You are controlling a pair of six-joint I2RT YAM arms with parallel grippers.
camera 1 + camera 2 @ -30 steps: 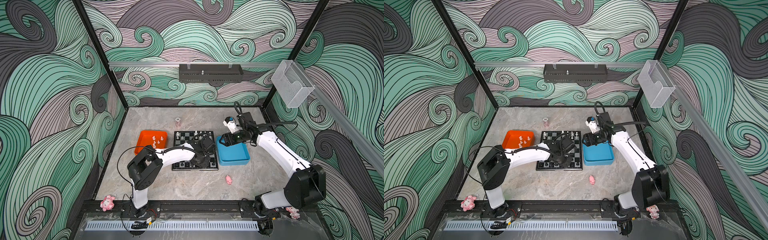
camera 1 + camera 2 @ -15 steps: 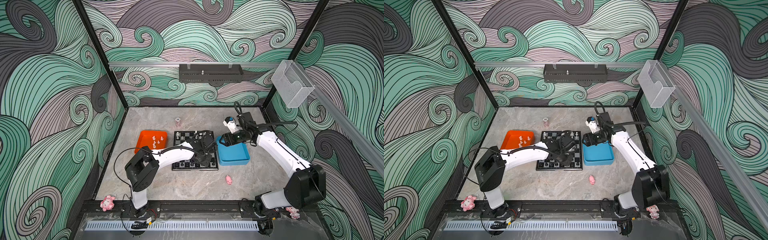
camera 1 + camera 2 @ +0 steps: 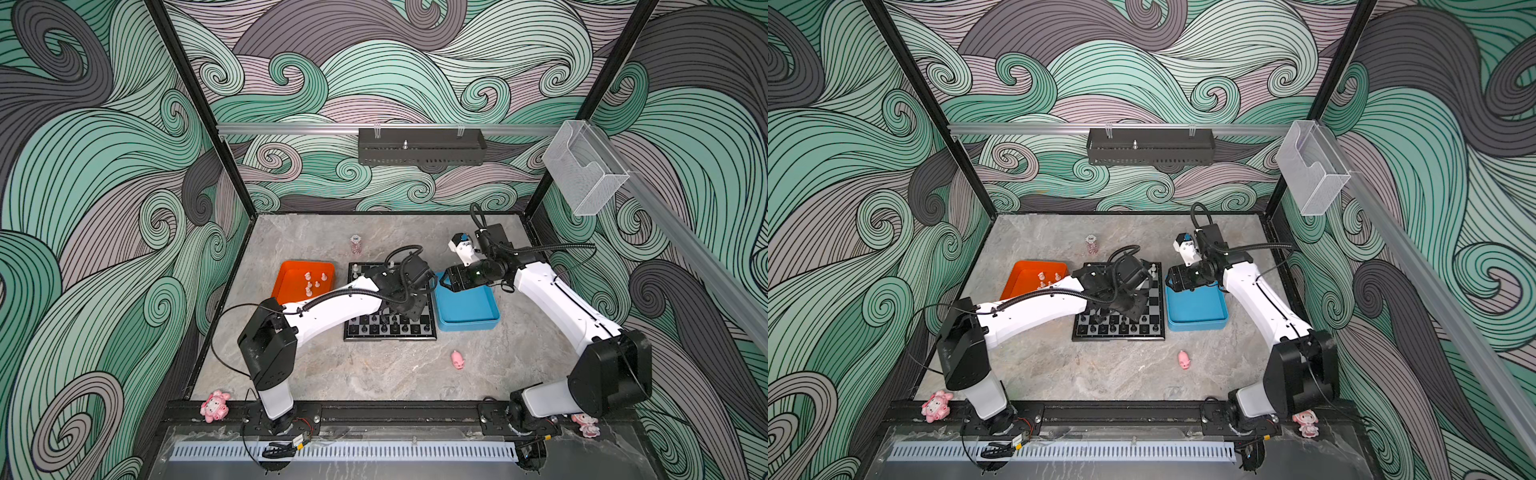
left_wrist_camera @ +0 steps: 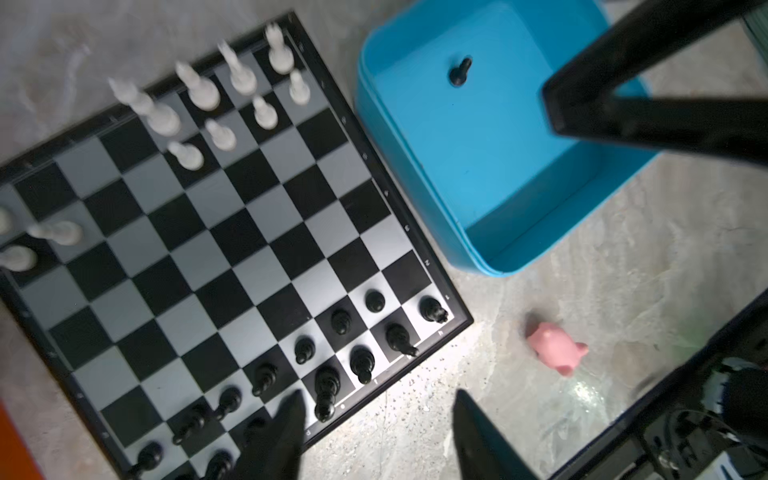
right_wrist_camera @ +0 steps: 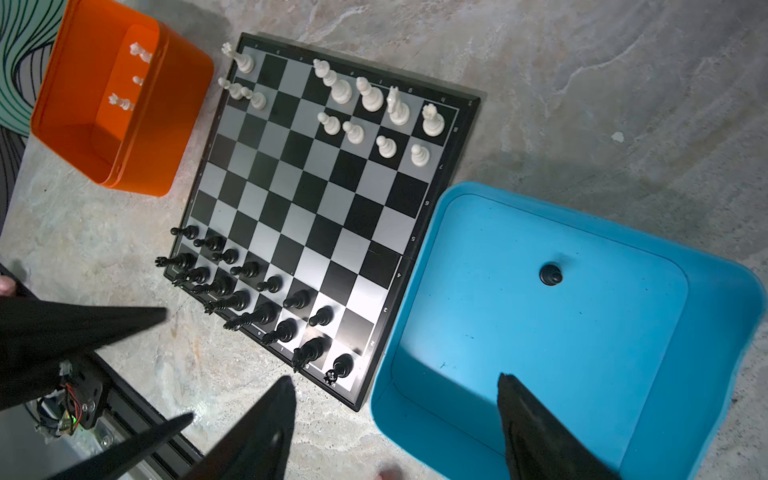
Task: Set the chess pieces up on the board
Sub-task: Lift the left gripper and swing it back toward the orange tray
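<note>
The square black-and-grey chessboard (image 5: 299,199) bears tiny black plastic chessmen (image 5: 297,299) in two edge rows, white ones (image 5: 370,97) sparser opposite. One black pawn (image 5: 550,275) stands in the blue tray (image 5: 540,353), several white pieces (image 5: 120,101) in the orange tray (image 5: 137,137).

In both top views the left arm (image 3: 332,307) covers the middle of the board (image 3: 390,337), hiding those squares. In the left wrist view the white chess pieces (image 4: 203,91) are blurred and the board runs off the edge. The pieces in the orange tray (image 3: 284,282) are too small to identify from above.
</note>
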